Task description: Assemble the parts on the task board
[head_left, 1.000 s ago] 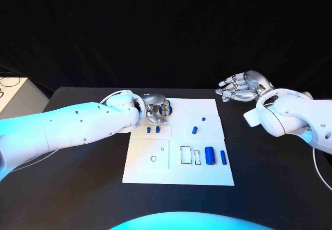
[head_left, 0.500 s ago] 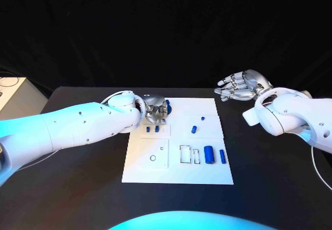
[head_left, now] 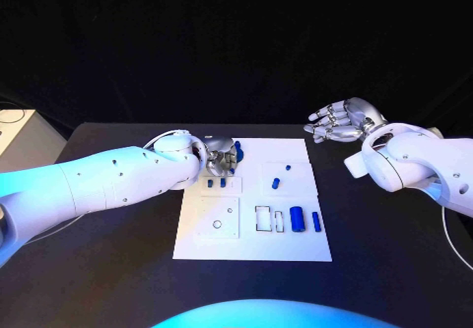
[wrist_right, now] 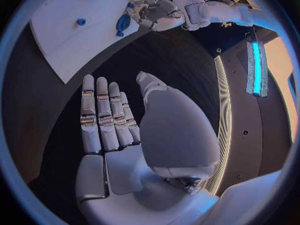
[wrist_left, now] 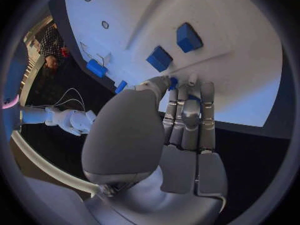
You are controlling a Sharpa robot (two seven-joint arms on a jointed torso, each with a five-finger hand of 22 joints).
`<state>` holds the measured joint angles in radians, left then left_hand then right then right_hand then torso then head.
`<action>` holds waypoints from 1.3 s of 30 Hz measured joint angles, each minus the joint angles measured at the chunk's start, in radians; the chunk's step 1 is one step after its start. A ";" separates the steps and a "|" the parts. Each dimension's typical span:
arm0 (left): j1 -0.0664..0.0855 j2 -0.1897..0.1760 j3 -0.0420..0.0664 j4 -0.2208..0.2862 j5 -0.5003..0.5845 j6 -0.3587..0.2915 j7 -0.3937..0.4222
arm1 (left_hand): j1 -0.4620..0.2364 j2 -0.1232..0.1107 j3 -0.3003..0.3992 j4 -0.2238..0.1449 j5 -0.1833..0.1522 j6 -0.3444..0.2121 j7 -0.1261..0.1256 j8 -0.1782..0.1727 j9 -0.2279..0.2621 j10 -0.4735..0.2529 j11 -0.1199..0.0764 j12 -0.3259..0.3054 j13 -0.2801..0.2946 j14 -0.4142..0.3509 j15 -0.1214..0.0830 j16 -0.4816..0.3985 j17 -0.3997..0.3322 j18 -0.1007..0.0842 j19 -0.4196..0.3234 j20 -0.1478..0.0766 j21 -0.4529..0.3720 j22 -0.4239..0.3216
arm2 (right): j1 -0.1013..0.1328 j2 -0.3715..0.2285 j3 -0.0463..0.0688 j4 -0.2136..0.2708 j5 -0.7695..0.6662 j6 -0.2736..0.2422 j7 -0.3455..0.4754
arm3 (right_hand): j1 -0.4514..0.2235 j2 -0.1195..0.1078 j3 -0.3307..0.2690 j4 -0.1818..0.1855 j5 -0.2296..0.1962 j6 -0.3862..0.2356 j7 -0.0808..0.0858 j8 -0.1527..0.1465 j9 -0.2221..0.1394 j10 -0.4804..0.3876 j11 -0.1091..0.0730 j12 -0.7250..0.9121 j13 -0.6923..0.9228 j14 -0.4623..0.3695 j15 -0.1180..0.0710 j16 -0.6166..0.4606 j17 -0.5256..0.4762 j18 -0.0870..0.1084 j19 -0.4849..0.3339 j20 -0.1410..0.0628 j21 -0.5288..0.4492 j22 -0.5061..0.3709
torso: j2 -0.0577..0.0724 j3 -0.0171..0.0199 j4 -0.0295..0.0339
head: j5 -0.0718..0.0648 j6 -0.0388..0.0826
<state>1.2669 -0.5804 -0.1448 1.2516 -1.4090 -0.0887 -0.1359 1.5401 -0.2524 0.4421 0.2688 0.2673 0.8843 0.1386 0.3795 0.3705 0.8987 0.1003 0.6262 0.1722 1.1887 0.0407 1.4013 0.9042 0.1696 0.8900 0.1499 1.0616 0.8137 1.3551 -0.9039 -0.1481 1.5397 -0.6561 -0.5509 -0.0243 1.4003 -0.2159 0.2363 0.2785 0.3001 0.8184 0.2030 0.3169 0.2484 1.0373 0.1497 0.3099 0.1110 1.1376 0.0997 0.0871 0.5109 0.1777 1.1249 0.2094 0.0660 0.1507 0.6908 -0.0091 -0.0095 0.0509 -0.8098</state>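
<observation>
Task board (head_left: 253,242): white plate mid-worktop (head_left: 118,273), blue parts (head_left: 296,220) in its recesses. Left robot hand (head_left: 223,154) has small blue part (head_left: 236,150) at its fingertips, at far-left corner. Right robot hand (head_left: 340,121): fingers apart, holding nothing, beyond board.

Black table with the white task board at its middle

The table (head_left: 118,273) spans the lower half of the frame, its dark top reaching from left edge to right edge. The task board (head_left: 251,246) lies flat on it at the centre, a little right of the midline, its long side running from the frame's middle down toward the bottom.
</observation>
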 measured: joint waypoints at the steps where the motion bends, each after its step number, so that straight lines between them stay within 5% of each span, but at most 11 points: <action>1: 0.000 0.000 0.000 0.000 0.000 0.001 0.000 | 0.000 0.000 0.007 -0.001 0.000 0.001 0.001 -0.003 -0.001 0.010 -0.001 -0.006 -0.002 0.003 -0.003 0.004 0.002 0.000 0.002 -0.002 0.001 0.005 | 0.000 0.000 0.000 0.000 0.000 0.000 0.000 | 0.000 0.000 0.000 0.000 0.000 0.000 0.000 0.000 0.000 0.000 0.000 0.000 0.000 0.000 0.000 0.000 0.000 0.000 0.000 0.000 0.000 0.000 | 0.000 0.0000 0.0000 | 0.000 -0.001; 23: -0.003 0.015 0.001 -0.019 0.008 0.004 0.005 | 0.000 0.000 0.037 -0.012 0.000 0.015 0.001 -0.022 -0.007 0.028 0.000 -0.067 -0.016 0.007 -0.007 0.011 -0.014 0.000 0.005 -0.005 0.021 0.026 | 0.000 -0.004 0.000 0.005 0.000 0.002 0.000 | 0.000 0.000 0.000 0.000 0.000 0.000 0.000 0.000 0.000 0.000 0.000 0.000 -0.001 0.000 0.000 0.000 -0.001 0.000 0.000 0.000 0.000 -0.001 | 0.000 0.0001 -0.0002 | -0.006 -0.005; 26: -0.003 0.016 0.001 -0.019 0.009 0.003 0.005 | 0.000 0.000 0.051 -0.026 0.000 0.027 0.005 -0.022 -0.007 0.052 -0.002 -0.084 -0.035 0.017 -0.002 0.018 -0.007 0.000 0.015 -0.003 0.037 0.043 | 0.000 -0.005 0.000 0.006 0.000 0.002 0.000 | 0.000 0.000 0.000 0.000 0.000 0.000 0.000 0.000 -0.001 0.000 0.000 0.000 -0.001 0.000 0.000 0.000 -0.001 0.000 0.000 0.000 0.000 -0.001 | 0.000 -0.0002 -0.0003 | -0.006 -0.007; 32: -0.005 0.016 0.001 -0.019 0.009 -0.007 0.006 | 0.023 0.015 0.094 -0.078 -0.001 0.087 0.001 -0.014 0.005 0.136 -0.022 -0.107 -0.040 0.090 -0.025 0.051 0.077 0.000 0.080 -0.024 0.106 0.121 | 0.000 -0.005 0.000 0.007 0.000 0.002 -0.001 | 0.000 0.000 0.000 0.000 0.000 0.000 0.000 0.000 -0.001 0.000 0.000 0.000 -0.001 0.000 0.000 0.000 -0.001 0.000 0.000 0.000 0.000 -0.001 | -0.001 -0.0002 0.0004 | -0.008 -0.007; 39: -0.009 0.006 -0.001 -0.016 0.015 -0.044 0.014 | 0.024 0.016 0.135 -0.122 -0.006 0.092 -0.005 -0.028 0.017 0.160 -0.026 -0.138 -0.034 0.112 -0.030 0.053 0.099 0.000 0.095 -0.034 0.141 0.160 | 0.000 -0.005 0.000 0.007 0.000 0.002 -0.001 | 0.000 0.000 0.000 0.000 0.000 0.000 0.000 0.000 -0.001 0.000 0.000 0.000 -0.001 0.000 0.000 0.000 -0.001 0.000 0.000 0.000 0.000 -0.001 | -0.002 -0.0004 0.0012 | -0.008 -0.004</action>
<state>1.2581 -0.5745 -0.1461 1.2355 -1.3937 -0.1331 -0.1215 1.5636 -0.2368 0.5769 0.1471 0.2611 0.9768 0.1341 0.3512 0.3877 1.0589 0.0746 0.4887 0.1378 1.3010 0.0106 1.4543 1.0033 0.1697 0.9847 0.1162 1.2024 0.9735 1.3553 -0.9092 -0.1481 1.5471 -0.6566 -0.5490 -0.0250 1.4003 -0.2159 0.2362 0.2785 0.3001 0.8184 0.2030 0.3169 0.2477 1.0373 0.1497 0.3099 0.1102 1.1376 0.0997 0.0871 0.5103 0.1778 1.1250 0.2094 0.0660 0.1500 0.6890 -0.0095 -0.0083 0.0430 -0.8140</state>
